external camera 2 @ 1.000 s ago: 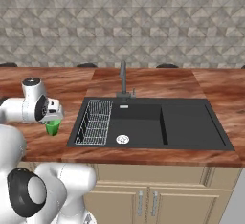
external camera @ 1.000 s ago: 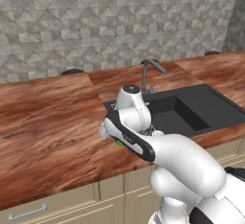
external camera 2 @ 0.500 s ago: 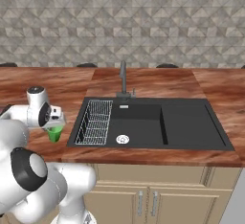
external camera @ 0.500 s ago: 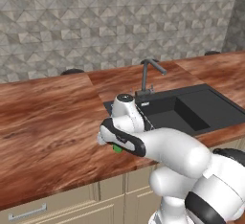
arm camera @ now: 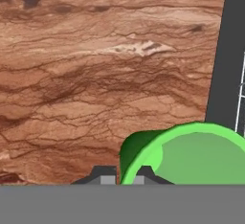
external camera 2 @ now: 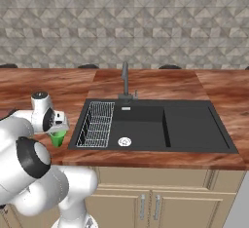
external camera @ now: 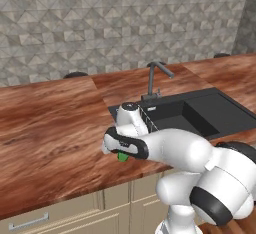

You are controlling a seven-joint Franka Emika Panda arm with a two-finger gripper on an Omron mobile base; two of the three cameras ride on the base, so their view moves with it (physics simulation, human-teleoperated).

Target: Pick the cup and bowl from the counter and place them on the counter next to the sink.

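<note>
My gripper (arm camera: 123, 176) is shut on the rim wall of the small bright green cup (arm camera: 191, 153), one finger inside and one outside. The cup (external camera 2: 59, 137) hangs upright under my hand, low over the reddish-brown counter (external camera 2: 29, 83), just left of the black sink (external camera 2: 146, 124). I cannot tell whether its base touches the wood. In the left base view only a sliver of the cup (external camera: 122, 156) peeks out below my wrist, near the counter's (external camera: 50, 128) front edge. The bowl is out of view.
The sink's wire rack (external camera 2: 97, 122) lies in the basin right beside the cup, and the thin tap (external camera 2: 125, 78) stands behind the basin. The sink's black rim (arm camera: 225, 50) runs along the right of the hand view. Grey tiled wall at the back.
My hand has come down and a little toward the counter's front edge, carrying the green cup lower beside the sink. The base and scene have stayed put.
</note>
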